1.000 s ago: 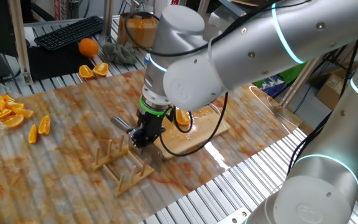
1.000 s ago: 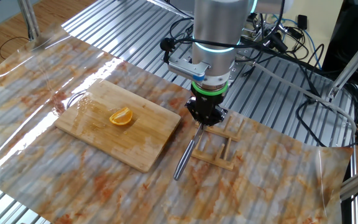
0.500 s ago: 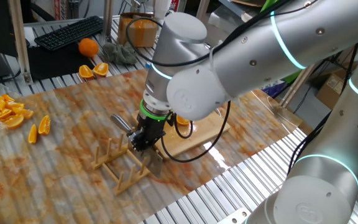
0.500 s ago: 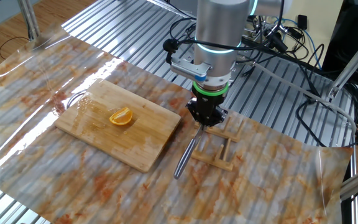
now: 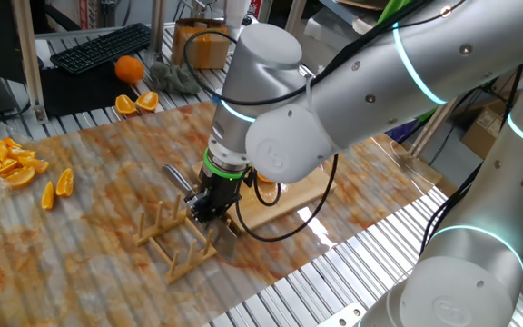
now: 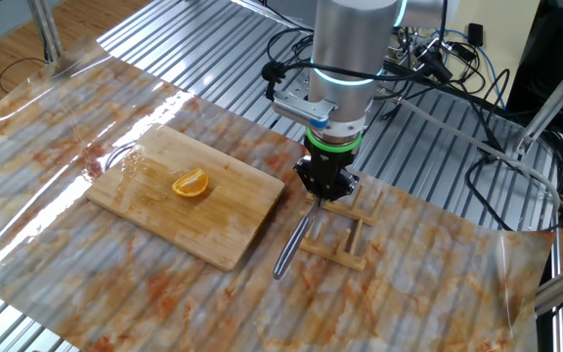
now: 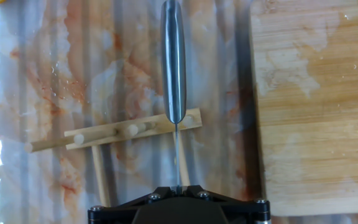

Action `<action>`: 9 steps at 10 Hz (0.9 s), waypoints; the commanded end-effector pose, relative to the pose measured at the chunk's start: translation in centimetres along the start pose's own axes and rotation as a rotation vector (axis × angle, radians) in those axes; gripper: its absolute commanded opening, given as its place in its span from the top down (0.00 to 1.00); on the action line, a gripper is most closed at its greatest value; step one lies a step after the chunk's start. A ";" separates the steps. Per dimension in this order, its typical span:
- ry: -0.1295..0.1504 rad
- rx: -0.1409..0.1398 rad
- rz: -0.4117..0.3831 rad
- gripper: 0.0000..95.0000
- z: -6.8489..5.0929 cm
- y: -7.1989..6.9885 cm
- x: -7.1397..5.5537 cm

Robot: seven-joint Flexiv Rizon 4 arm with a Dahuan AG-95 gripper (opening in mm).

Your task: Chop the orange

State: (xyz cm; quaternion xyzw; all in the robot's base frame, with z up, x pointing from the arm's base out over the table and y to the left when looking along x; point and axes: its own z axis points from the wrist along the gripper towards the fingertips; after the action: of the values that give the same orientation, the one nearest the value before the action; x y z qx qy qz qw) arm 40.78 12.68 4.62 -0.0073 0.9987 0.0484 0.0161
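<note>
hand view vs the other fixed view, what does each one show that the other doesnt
Only the hand view shows the thin blade running from the knife handle back into the shut claw. Only the other fixed view shows the orange lying on the cutting board, and the arm above. Both show the knife, the wooden rack and the board.

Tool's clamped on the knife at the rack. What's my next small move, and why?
Probably lower a little further. The tool is shut on the thin blade of the steel-handled knife, which sits in the small wooden rack, handle on the mat. The crescent orange piece waits on the wooden cutting board beside it, but the knife is likely being put into the rack.
</note>
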 end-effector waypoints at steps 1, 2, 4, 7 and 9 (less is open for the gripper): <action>0.006 0.001 -0.006 1.00 0.1 0.0 -0.1; 0.008 0.001 -0.005 1.00 0.1 0.0 -0.1; 0.004 0.006 -0.003 1.00 0.1 0.0 -0.1; 0.005 0.009 0.011 1.00 0.1 0.0 -0.1; 0.005 0.029 0.019 1.00 0.1 0.0 -0.1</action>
State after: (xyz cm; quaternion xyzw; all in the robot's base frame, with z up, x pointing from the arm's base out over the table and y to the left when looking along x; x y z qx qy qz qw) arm 40.88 12.79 4.53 0.0031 0.9993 0.0345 0.0110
